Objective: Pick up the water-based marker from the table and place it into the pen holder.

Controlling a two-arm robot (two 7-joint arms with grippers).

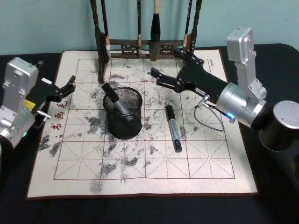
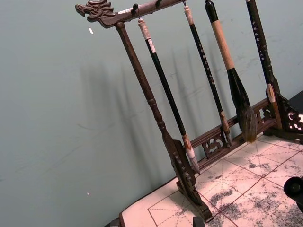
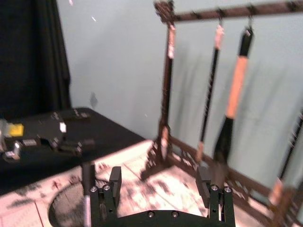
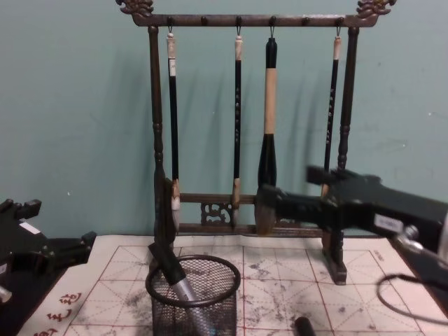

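Finds the water-based marker (image 1: 173,127) flat on the calligraphy mat (image 1: 196,158) just right of the pen holder (image 1: 122,112), long axis near-to-far; puts the right gripper (image 1: 164,62), fingers spread and empty, beyond its far end; left gripper (image 1: 65,88) parked opposite.

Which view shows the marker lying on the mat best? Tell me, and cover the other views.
The head view: the marker lies full length on the mat, right of the pen holder, with nothing covering it. The chest view catches one end of it at the bottom edge.
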